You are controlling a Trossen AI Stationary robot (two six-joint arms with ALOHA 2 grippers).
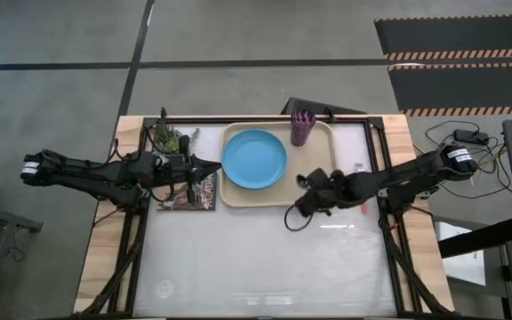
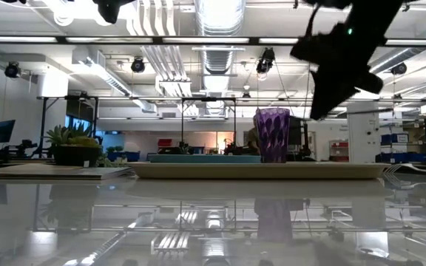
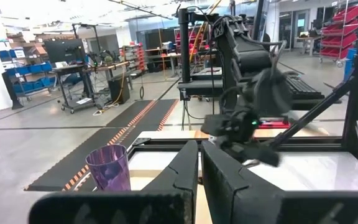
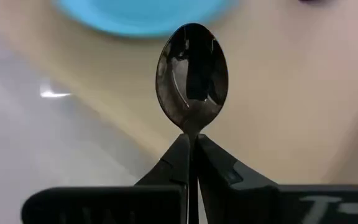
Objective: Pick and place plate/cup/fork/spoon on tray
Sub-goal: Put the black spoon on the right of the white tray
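The beige tray (image 1: 320, 187) lies at the table's far middle. The light-blue plate (image 1: 254, 159) lies flat on it, and the purple cup (image 1: 301, 128) stands upright at its far right corner. My right gripper (image 1: 302, 184) is above the tray's near right part, shut on the dark metal spoon (image 4: 191, 74). My left gripper (image 1: 213, 169) is shut and empty, hovering over the tray's left rim, next to the book (image 1: 188, 193). The fork's orange-red handle (image 1: 364, 206) shows on the table right of the tray, mostly hidden by my right arm. My right gripper pinches the spoon's handle just behind the bowl (image 4: 192, 132) between its two fingers, which lie along the spoon. The bowl (image 4: 191, 68) sticks out past the fingertips. The spoon is lifted clear over the tray, and the rest of its handle is hidden by the fingers.
A small potted plant (image 1: 172, 138) stands at the table's far left, beside the picture-covered book. The near half of the glossy table (image 1: 256, 267) is open. A dark metal frame (image 1: 376, 133) runs along the table's far and side edges.
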